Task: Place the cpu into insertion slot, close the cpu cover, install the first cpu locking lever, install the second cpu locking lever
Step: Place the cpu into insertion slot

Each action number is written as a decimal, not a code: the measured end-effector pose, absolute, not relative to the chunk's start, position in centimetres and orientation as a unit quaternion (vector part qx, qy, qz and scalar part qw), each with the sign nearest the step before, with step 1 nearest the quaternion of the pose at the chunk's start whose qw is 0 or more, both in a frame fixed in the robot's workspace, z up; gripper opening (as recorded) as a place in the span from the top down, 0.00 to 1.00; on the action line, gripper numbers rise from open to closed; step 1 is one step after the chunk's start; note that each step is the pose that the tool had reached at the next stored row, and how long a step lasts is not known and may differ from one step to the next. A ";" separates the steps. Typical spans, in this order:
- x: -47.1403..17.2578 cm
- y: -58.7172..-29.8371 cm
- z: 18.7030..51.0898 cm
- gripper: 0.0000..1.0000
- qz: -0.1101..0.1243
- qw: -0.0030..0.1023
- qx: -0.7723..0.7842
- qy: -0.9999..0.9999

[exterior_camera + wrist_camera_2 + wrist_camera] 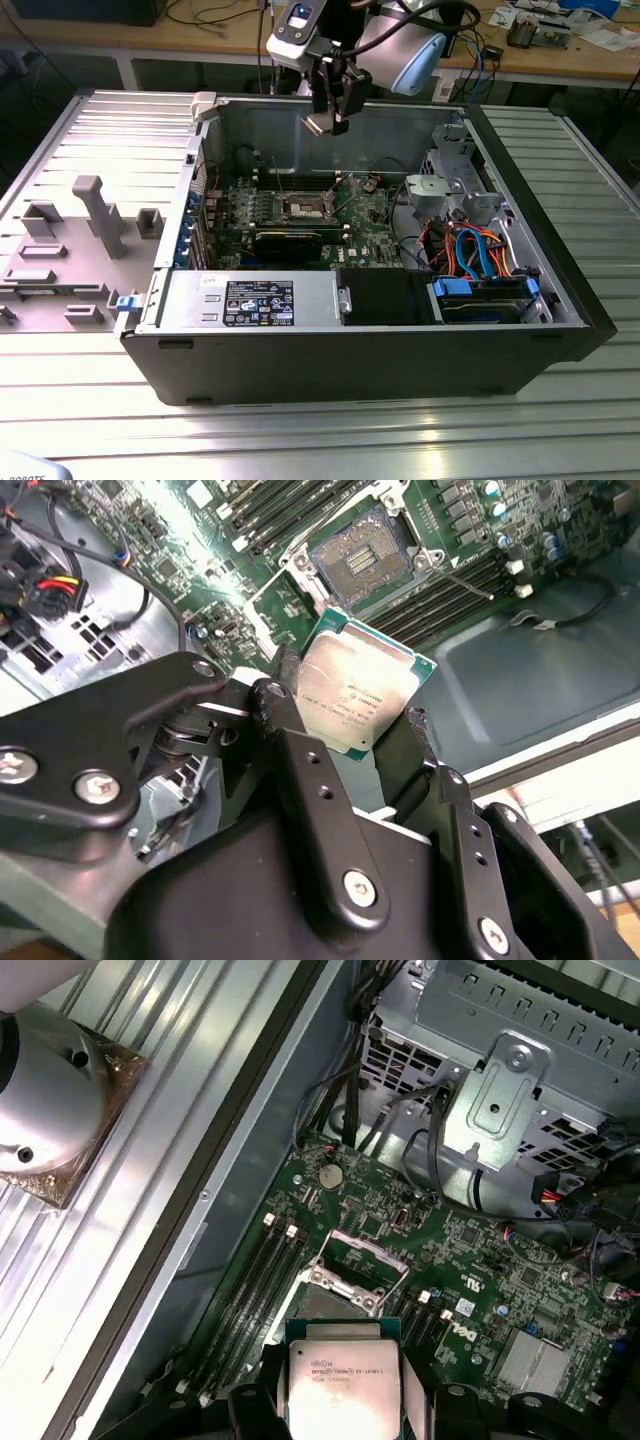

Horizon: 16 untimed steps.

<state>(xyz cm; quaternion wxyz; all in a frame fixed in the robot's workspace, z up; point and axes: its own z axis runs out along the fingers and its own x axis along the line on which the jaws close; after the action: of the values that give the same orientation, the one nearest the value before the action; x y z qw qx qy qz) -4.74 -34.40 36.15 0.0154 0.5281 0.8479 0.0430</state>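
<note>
Hand (352, 723) gripping cpu (360, 685) by two edges | metal top up, seemingly tilted | well above insertion slot (365, 555)

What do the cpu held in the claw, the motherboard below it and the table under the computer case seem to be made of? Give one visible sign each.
The cpu: metal top, brushed silver sheen, on a green board edge. The motherboard: likely fibreglass laminate, glossy green with soldered parts. The table: probably aluminium, pale grey ribbed slats reflecting light.
</note>
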 end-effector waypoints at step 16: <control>-4.9 -34.4 36.1 0.46 0.042 0.019 0.596 0.802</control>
<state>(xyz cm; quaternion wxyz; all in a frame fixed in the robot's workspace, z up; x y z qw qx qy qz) -4.93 -34.40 36.09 0.0189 0.5962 0.8016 0.0416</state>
